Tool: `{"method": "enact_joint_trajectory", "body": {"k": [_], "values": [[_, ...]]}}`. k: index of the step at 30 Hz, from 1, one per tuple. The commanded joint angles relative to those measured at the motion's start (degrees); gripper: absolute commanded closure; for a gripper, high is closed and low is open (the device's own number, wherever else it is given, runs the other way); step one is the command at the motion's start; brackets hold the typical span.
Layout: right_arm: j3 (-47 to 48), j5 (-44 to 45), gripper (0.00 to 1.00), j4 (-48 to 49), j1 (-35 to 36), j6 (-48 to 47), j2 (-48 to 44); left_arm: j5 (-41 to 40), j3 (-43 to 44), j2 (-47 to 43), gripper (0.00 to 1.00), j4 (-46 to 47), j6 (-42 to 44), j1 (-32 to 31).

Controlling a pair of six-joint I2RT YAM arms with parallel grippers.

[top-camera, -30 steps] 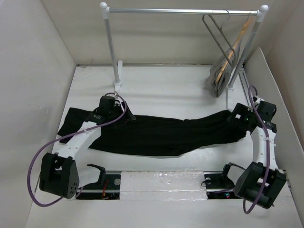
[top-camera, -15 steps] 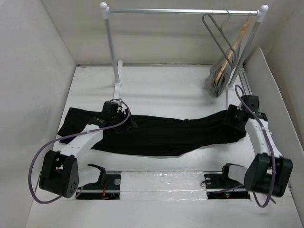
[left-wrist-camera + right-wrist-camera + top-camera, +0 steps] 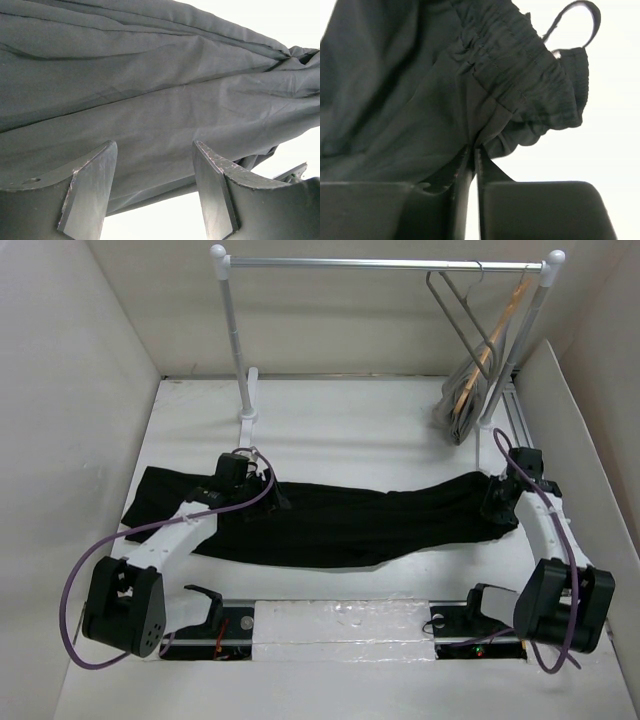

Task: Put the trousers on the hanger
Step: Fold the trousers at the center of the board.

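Observation:
The black trousers (image 3: 350, 525) lie flat across the table, legs to the left and elastic waistband (image 3: 530, 60) to the right. My right gripper (image 3: 494, 504) sits at the waistband end, and in the right wrist view it (image 3: 474, 148) is shut on a pinch of the trousers (image 3: 410, 100) just below the waistband. My left gripper (image 3: 270, 490) hovers over the upper edge of the legs. In the left wrist view it (image 3: 154, 150) is open, with the trousers (image 3: 150, 75) beyond the fingertips and nothing between them. The grey hanger (image 3: 452, 312) hangs by its hook at the right end of the rail.
A white clothes rail (image 3: 380, 262) on two posts stands at the back of the table. A light brown wooden hanger (image 3: 488, 352) hangs beside the grey one. White walls enclose the left, right and back. A taped metal bar (image 3: 340, 625) runs along the near edge.
My right gripper has gone from open to shut on the cloth at the waistband, after moving in slightly. My left arm shifted a little toward the near side, then stayed still.

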Motion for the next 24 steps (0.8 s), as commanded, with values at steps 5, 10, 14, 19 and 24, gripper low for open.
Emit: {"method": "enact_joint_trajectory", "body": {"k": [5,10,14,19,24], "values": [[-1.95,0.32,1.0,-13.58,-1.14,-1.26,-15.07,2.3,0.91,1.65,0.43,2.32,-1.51,-0.09],[3.41,-0.75,1.0,-22.54,0.71,2.34,-21.24,2.56,1.53,2.96,0.43,2.85,-2.13,-0.09],[6.06,-4.06,0.76,-32.74,2.46,-1.25,-21.76,2.91,1.1,4.28,0.42,3.55,-2.48,1.22],[2.18,-9.99,0.48,-33.2,5.89,1.73,-26.78,4.59,-0.49,5.95,0.42,4.78,-2.13,2.9],[12.1,-3.03,0.07,-30.22,4.15,-3.54,-18.1,5.03,1.35,4.46,0.42,4.69,-0.73,2.11]]}}
